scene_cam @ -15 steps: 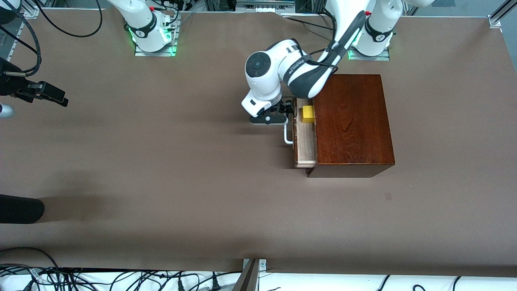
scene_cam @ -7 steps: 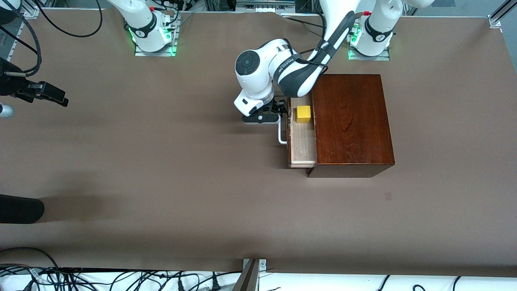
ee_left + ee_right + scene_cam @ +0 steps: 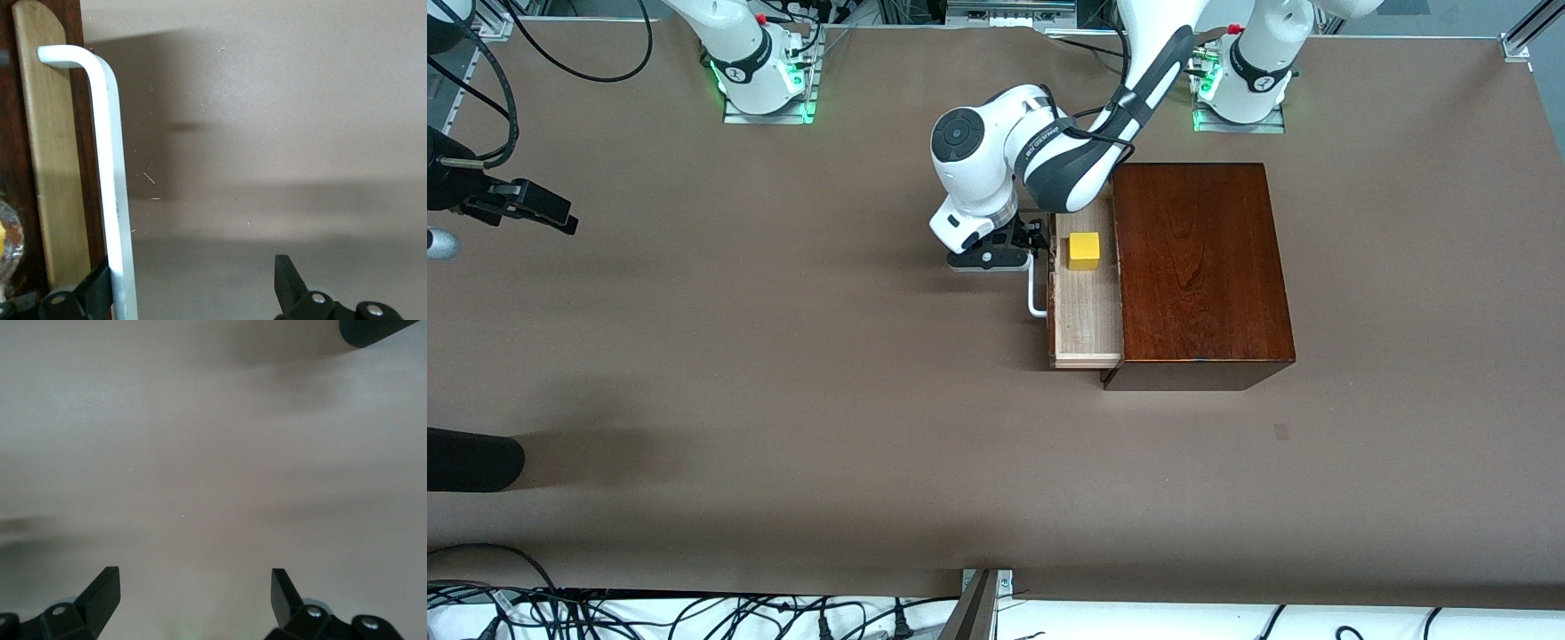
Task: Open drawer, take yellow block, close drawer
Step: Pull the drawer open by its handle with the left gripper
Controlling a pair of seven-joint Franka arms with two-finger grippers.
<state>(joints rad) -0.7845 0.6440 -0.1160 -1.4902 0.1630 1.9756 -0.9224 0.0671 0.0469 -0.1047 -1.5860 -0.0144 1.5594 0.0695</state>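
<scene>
Drawer (image 3: 1087, 316), pale wood tray partly out of your dark mahogany box (image 3: 1196, 267); small yellow block (image 3: 1085, 251) inside. Left gripper (image 3: 1033, 244) spread, one finger hooked inside the white bar handle (image 3: 113, 193). Right gripper (image 3: 193, 597) waits, spread, over bare brown table (image 3: 783, 356).

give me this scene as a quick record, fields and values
drawer: partly pulled out of the box, toward the right arm's end
handle: white bar on the drawer front
block: yellow, lying in the drawer, fully uncovered
left gripper: open, one finger hooked inside the handle
right gripper: open, over bare table, arm waiting
stage: drawer opening, block not yet taken
</scene>
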